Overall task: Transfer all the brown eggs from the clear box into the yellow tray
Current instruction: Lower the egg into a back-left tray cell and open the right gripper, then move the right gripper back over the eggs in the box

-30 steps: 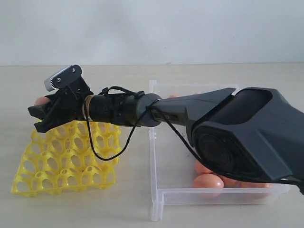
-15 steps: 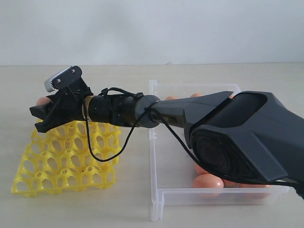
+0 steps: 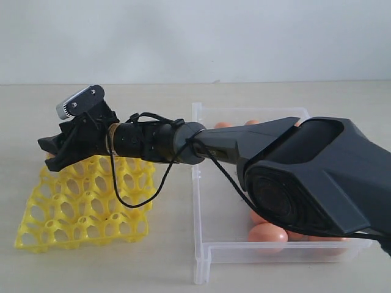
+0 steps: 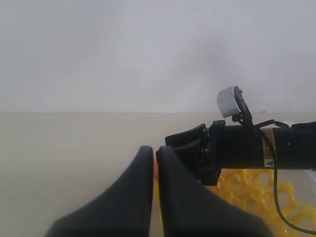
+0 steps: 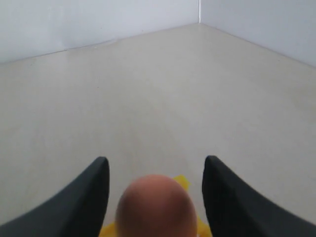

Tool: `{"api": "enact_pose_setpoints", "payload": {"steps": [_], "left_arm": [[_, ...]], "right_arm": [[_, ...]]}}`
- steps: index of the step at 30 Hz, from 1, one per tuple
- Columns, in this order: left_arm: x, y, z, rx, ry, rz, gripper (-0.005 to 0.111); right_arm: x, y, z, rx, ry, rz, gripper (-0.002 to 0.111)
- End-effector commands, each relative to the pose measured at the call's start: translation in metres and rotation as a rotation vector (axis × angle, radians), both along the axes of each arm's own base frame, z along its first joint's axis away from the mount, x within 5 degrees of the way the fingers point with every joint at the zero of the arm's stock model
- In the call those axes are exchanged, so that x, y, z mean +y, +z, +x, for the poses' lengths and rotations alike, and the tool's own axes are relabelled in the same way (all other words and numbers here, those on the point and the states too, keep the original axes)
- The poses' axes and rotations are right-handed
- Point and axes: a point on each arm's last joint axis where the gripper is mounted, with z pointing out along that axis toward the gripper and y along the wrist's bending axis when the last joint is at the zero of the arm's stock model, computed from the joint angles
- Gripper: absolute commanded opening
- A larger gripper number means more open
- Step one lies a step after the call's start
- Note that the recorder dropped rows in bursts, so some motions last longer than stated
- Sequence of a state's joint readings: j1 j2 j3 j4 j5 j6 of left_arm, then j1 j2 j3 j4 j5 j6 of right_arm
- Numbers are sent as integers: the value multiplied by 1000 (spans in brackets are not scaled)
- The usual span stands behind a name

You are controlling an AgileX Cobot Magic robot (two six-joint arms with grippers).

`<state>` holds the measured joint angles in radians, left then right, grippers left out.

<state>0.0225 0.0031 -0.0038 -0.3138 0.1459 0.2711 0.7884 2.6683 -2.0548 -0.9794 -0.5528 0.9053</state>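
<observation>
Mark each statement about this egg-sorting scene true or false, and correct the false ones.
1. The right gripper is over the box. False: it is over a far corner of the tray.
2. Eggs lie in the box. True.
3. The left gripper is shut. True.
4. The tray's near cups hold eggs. False: they are empty.
5. An egg sits between the right gripper's fingers. True.
</observation>
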Motion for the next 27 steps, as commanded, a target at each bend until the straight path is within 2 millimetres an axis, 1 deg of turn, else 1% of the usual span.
{"api": "enact_pose_setpoints", "payload": {"steps": [1,4,6,9,12,14,15,16,18,19,21,22,24,27], "left_arm": [[0,0,0,-13,6,-5,4],[0,0,0,-13,6,-5,4],[0,0,0,-13,6,-5,4],[0,0,0,-13,6,-5,4],[0,0,0,-13,6,-5,4],[0,0,0,-13,6,-5,4],[0,0,0,-13,6,-5,4],[0,0,0,-13,6,-5,4],[0,0,0,-13,6,-5,4],[0,0,0,-13,6,-5,4],[0,0,0,-13,6,-5,4],[0,0,0,-13,6,-5,4],[0,0,0,-13,6,-5,4],[0,0,0,-13,6,-5,4]], "right_arm": [[1,4,0,-1,-2,9,51],[1,7,0,-4,-1,14,51],[2,14,0,-13,0,24,51],[0,38,1,-25,-1,48,51],[0,67,-3,-23,30,54,51],[-1,88,-7,-46,67,27,50],[-2,95,-9,-52,79,9,47],[-4,104,-12,-61,95,-15,42],[-8,118,-16,-86,124,-96,29],[-11,127,-19,-97,134,-140,18],[-15,140,-23,-25,132,-117,-1],[-18,148,-24,1,147,-101,0],[-25,155,-25,55,172,-80,0],[-33,157,-21,154,179,-59,0]]}}
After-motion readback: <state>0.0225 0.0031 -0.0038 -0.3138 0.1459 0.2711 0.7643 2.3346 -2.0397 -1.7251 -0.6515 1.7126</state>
